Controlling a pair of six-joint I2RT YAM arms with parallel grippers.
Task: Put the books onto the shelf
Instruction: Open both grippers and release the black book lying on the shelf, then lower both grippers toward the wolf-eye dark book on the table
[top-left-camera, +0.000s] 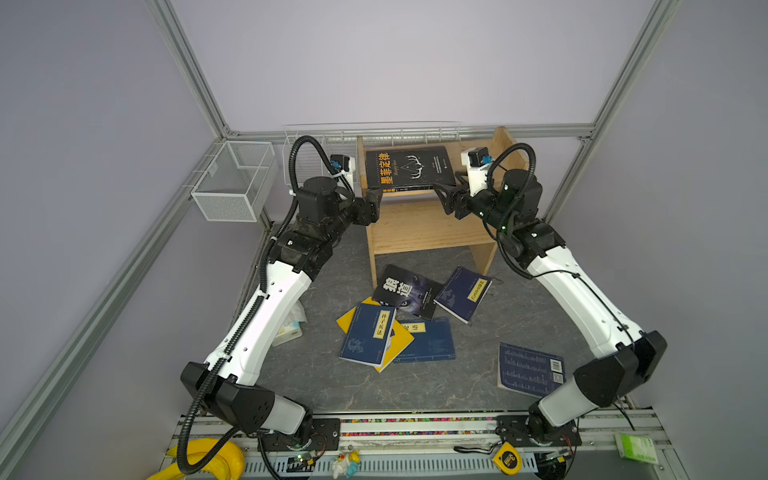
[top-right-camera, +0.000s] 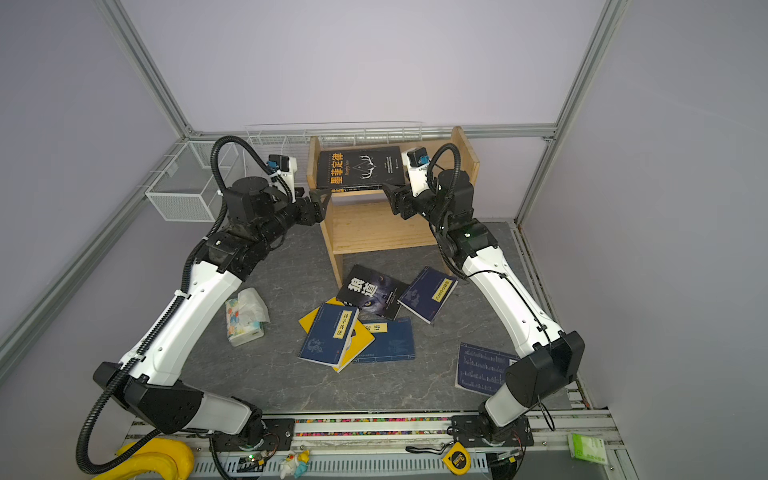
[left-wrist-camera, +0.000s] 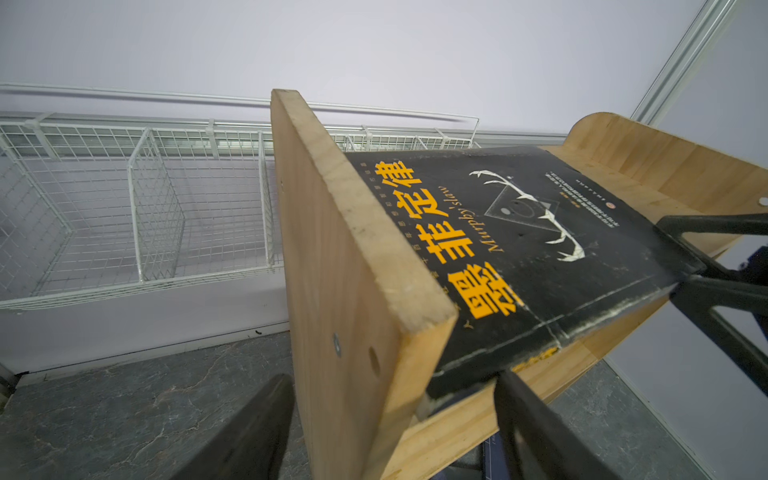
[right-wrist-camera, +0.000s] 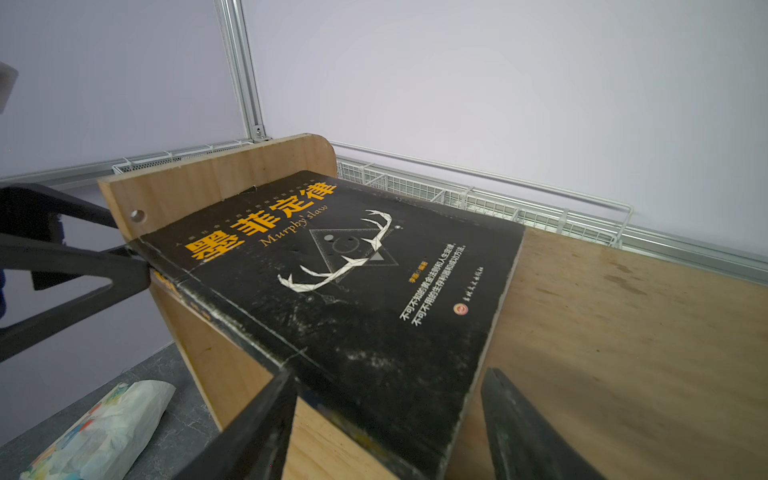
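Observation:
A black book with an orange title lies flat on the top tier of the pine shelf. My left gripper is open at the shelf's front left corner, its jaws either side of the side panel. Open too, my right gripper has the book's front right corner between its jaws. Below the shelf lie the other books: a black one, navy ones and a yellow one partly covered.
White mesh baskets hang at the left wall and along the back behind the shelf. A tissue pack lies beside the left arm. A yellow tape measure and a yellow toy sit at the front rail.

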